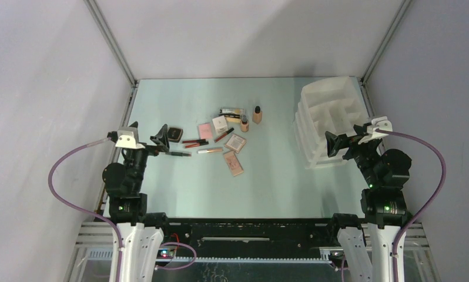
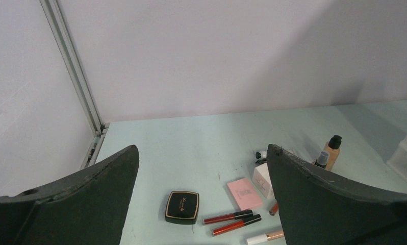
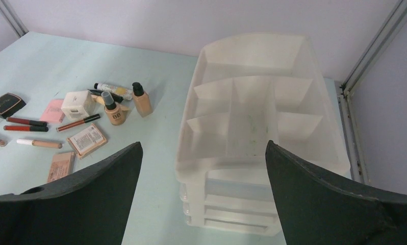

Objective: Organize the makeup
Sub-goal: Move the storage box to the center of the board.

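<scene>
From the top view, the makeup lies loose in a cluster on the middle of the pale green surface (image 1: 267, 182), well apart from the white drawer organizer (image 1: 329, 117) at the right edge. The black square compact (image 1: 174, 134) is at the cluster's left end, near the left jaws. Two beige bottles (image 1: 257, 114) stand upright at its far side. Both pairs of jaws are spread wide and hold nothing.

From the left wrist view, the left jaws stand wide apart. Between them show the compact (image 2: 182, 206), a pink palette (image 2: 244, 193) and two red tubes (image 2: 227, 217) lying side by side. A small white box (image 2: 262, 179) is partly hidden behind the right-hand finger.

From the right wrist view, the right jaws are wide and frame the organizer (image 3: 252, 117). To its left lie the bottles (image 3: 142, 100), the white box (image 3: 78, 105) and two beige palettes (image 3: 87, 139).
</scene>
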Motion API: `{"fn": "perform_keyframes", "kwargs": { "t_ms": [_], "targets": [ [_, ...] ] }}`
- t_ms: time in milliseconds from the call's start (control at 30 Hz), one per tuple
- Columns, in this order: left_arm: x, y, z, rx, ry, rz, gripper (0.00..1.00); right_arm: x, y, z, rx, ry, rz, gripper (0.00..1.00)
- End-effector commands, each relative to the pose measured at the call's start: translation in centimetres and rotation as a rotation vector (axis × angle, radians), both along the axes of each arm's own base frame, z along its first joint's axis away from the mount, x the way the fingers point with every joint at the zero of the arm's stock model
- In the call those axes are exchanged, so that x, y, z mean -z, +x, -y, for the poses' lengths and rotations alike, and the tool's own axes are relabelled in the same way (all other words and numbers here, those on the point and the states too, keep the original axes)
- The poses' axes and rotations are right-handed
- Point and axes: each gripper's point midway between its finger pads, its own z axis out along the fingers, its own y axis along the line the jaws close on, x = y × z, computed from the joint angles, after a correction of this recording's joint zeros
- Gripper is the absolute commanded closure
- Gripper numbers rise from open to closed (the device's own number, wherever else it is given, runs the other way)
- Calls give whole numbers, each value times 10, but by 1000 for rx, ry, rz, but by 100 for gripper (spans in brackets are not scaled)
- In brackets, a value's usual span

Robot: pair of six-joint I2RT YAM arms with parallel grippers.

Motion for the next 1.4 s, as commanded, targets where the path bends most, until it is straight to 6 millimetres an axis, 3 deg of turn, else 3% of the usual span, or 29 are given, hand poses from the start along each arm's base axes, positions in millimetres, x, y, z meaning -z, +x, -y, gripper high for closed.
{"fn": "perform_keyframes", "kwargs": {
  "t_ms": [0, 467, 700, 900, 1367],
  "targets": [
    [1, 0, 1, 11, -2, 16, 0, -8, -1, 3, 12, 0, 33, 0],
    [3, 2, 0, 5, 2, 11, 0, -8, -4, 9, 32, -41, 37, 0],
    [3, 2, 1, 9, -3, 10, 0, -8, 2, 54, 276, -63, -71, 0],
    [4, 2, 2, 19, -4, 8, 0, 4, 2, 73, 402, -22, -157, 0],
    [6, 3, 3, 25, -6, 4, 0, 34, 7, 70, 425, 190, -295, 1]
  ]
}}
